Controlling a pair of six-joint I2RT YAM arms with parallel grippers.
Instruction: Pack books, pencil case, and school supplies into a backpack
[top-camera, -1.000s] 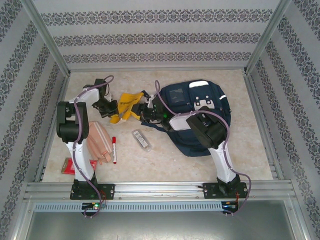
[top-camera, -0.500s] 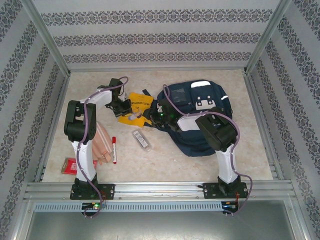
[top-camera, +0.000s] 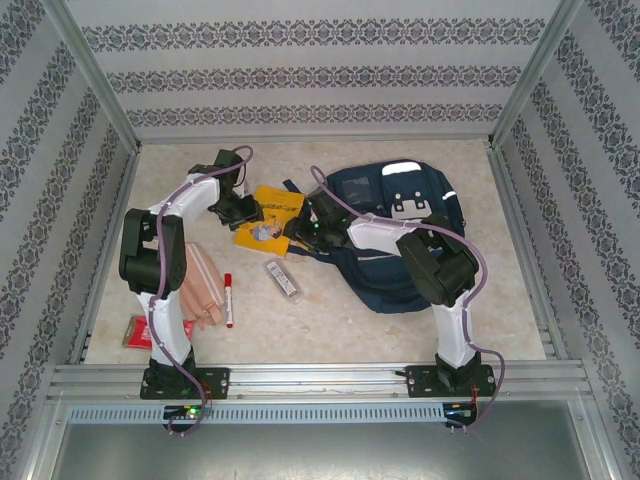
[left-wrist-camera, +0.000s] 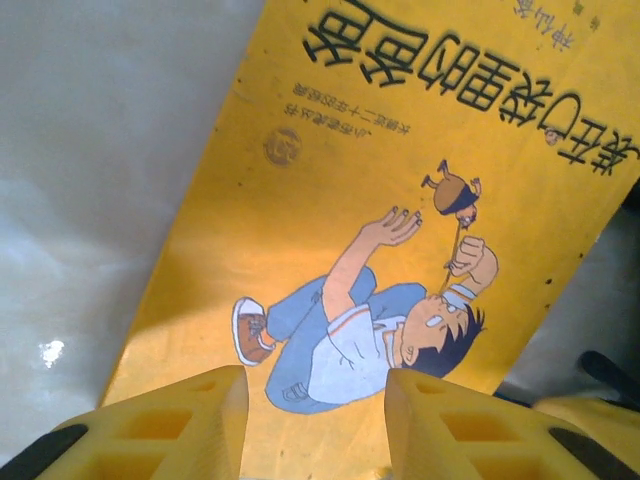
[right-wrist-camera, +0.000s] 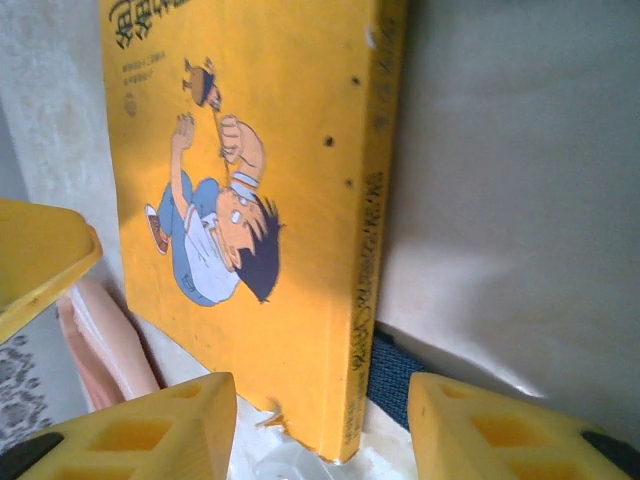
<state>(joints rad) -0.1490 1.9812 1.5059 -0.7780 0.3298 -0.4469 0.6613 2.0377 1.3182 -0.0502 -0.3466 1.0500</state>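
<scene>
- While the yellow book is lying flat on the table, just left of the navy backpack, both arms are reaching in over it from opposite sides.
- The left gripper is hovering at the book's left edge with its fingers parted. The cartoon cover is showing through the gap, and nothing is being pinched.
- The right gripper is sitting at the book edge nearest the backpack, fingers spread wide. The corner of the book's spine is reaching down between them with space on both sides, so they are grasping nothing.
- In the right wrist view, a strip of navy fabric is peeking out under that corner.
- The clear pencil case is lying on the table near the book's near edge, apart from it.
- The red-capped marker is lying left of the case, just beside the striped peach pouch, which the left arm is partly covering.
- The red packet is lying by the left arm's base, well apart from the backpack.
</scene>
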